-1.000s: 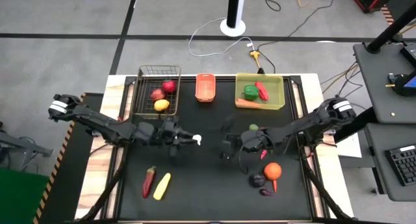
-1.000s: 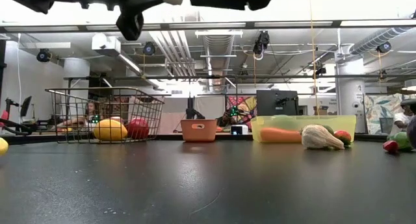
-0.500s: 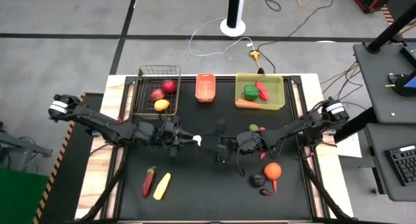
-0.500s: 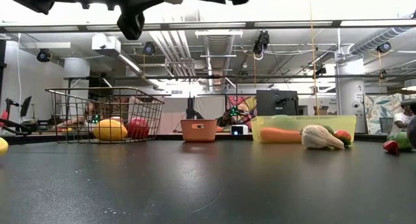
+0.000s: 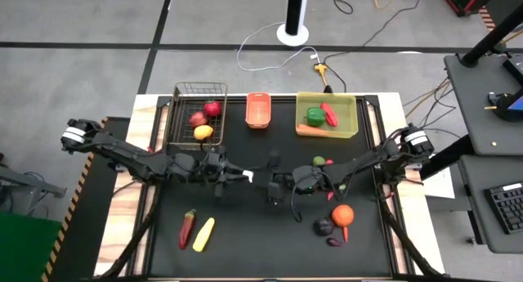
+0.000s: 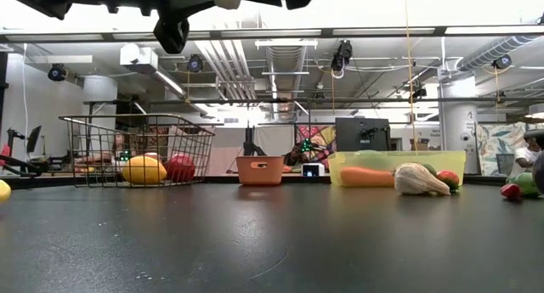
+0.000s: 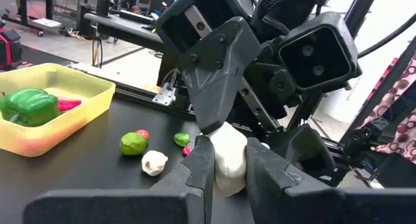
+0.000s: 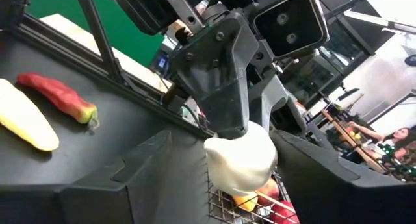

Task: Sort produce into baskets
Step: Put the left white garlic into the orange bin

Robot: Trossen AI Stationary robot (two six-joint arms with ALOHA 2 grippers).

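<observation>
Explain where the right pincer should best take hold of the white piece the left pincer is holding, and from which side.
Grip the white piece on its two bare flanks, coming head-on from opposite the left pincer. That pincer's fingers clamp the other two sides, leaving the rounded bulge exposed. The right pincer is open and turned crosswise, so it probably fits.

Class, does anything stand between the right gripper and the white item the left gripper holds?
Nothing visible does. The left gripper holds the white item above mid-table, and the right gripper faces it directly at close range, fingers open.
</observation>
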